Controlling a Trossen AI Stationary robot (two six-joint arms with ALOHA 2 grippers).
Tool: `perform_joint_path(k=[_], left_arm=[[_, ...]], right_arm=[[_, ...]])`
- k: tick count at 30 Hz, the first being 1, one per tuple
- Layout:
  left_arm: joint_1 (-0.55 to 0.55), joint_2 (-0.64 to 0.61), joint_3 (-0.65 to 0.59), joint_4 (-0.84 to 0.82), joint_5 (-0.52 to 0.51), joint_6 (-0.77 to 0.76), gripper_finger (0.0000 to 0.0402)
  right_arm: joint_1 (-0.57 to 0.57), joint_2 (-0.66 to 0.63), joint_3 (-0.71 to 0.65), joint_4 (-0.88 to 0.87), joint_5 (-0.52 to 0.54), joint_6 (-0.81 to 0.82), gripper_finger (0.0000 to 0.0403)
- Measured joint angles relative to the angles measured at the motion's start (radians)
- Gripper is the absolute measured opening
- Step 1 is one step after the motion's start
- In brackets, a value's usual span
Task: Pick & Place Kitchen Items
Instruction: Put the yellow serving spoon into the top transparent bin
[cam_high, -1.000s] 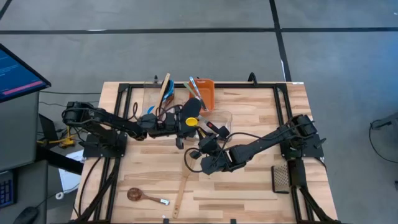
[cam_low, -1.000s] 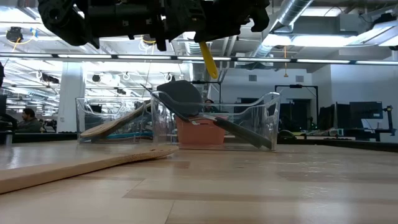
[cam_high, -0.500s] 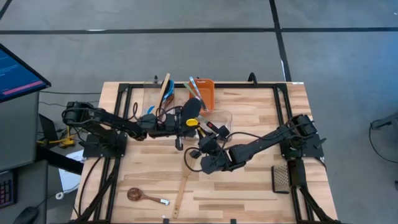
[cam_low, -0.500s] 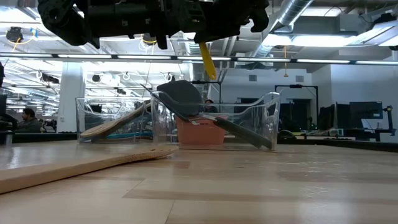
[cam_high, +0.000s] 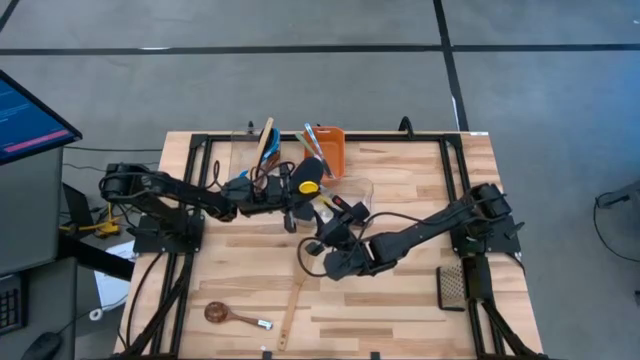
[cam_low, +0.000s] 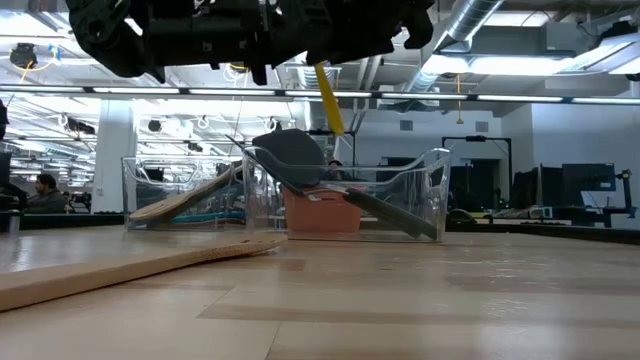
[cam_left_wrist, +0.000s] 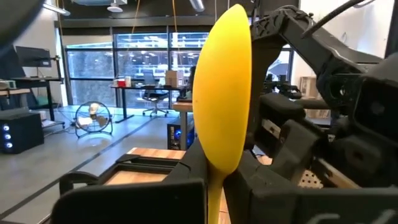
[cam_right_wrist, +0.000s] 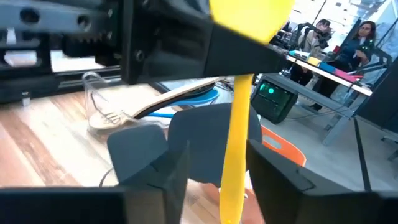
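The yellow spoon is held above the table, over the near edge of the clear plastic tub, with the orange bin just beyond that tub. The left gripper is clamped on the spoon just below the bowl, as the left wrist view confirms, with the bowl rising upright between its fingers. The right gripper sits beside the tub on its near side; its fingers stand apart to either side of the yellow handle without pressing it. The spoon therefore appears to hang from the left grip alone. Risk: the hold is close under the bowl, so the long handle below may swing or slip during transfer. It could also strike the tub rim or the black turner resting in the tub. A wooden spatula and wooden spoon lie on the table well short of the tub, unplaced.
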Motion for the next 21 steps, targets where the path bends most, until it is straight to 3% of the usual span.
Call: perform_joint_path(k=[10, 21], left_arm=[[0.041, -0.049, 0.0, -0.066, 0.041, 0.0, 0.0003], [0.117, -0.321, -0.001, -0.472, 0.041, 0.062, 0.0003]], right_arm=[[0.072, -0.111, 0.0, -0.062, 0.0, 0.0, 0.026], [0.2, -0.22, 0.0, -0.199, 0.006, 0.028, 0.0262]])
